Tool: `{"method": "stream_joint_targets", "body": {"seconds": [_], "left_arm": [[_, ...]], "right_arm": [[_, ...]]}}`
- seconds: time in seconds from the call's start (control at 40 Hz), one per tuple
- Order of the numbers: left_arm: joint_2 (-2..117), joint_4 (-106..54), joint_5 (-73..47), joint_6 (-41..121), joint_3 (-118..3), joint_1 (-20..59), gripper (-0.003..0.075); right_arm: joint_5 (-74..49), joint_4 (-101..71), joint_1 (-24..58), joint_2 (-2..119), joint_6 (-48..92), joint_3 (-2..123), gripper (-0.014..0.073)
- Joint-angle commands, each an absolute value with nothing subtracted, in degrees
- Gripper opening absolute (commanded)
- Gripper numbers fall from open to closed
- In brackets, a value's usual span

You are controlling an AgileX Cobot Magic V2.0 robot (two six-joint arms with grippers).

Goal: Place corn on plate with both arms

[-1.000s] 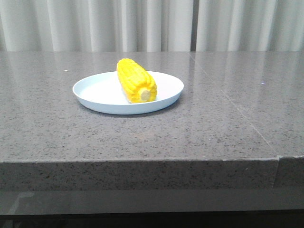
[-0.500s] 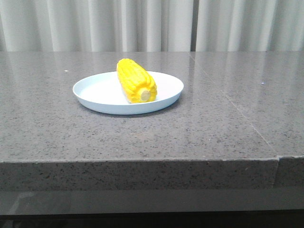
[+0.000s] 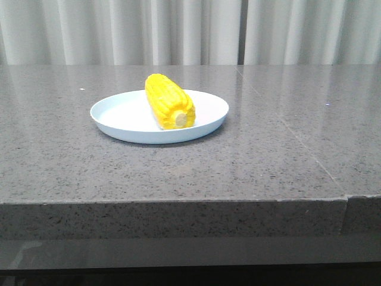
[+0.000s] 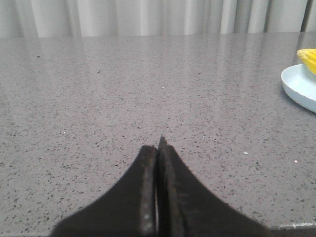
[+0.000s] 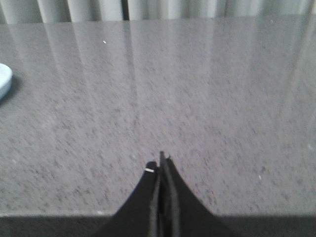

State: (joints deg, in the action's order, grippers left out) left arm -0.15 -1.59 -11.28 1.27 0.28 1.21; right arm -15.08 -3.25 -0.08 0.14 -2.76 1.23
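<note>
Black tapering fingers (image 4: 148, 197), matte, both arms.

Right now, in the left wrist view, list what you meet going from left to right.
Left pincer, shut on nothing, over the grey table → plate rim at the right edge → corn, just its end showing.

No legible text, labels or numbers anywhere.

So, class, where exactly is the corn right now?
In the front view, the corn lies on the plate, slightly left of the table's centre, its pale stub end facing the camera.
</note>
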Motion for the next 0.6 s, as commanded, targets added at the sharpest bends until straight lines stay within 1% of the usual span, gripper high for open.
{"method": "stream_joint_targets", "body": {"seconds": [0.0,0.03,0.07,0.23,0.57], "left_arm": [[-1.4,-1.57,-6.76,0.7,0.44,1.09,-0.002],[-1.4,-1.57,-6.76,0.7,0.44,1.09,-0.002],[-1.29,-1.57,-6.76,0.7,0.44,1.09,-0.002],[-1.29,-1.57,-6.76,0.7,0.44,1.09,-0.002],[-1.29,-1.57,-6.76,0.7,0.44,1.09,-0.002]], "right_arm": [[-9.17,-3.87,-1.05,-1.47,-2.25,0.0,-0.0048],[-8.4,-3.87,-1.05,-1.34,-2.25,-0.87,-0.0048],[-11.29,-3.87,-1.05,-1.28,-2.25,-0.59,-0.0048],[-13.74,-3.87,-1.05,-1.33,-2.25,-0.59,-0.0048],[-14.19,-3.87,-1.05,-1.33,-2.25,-0.59,-0.0048]]}}
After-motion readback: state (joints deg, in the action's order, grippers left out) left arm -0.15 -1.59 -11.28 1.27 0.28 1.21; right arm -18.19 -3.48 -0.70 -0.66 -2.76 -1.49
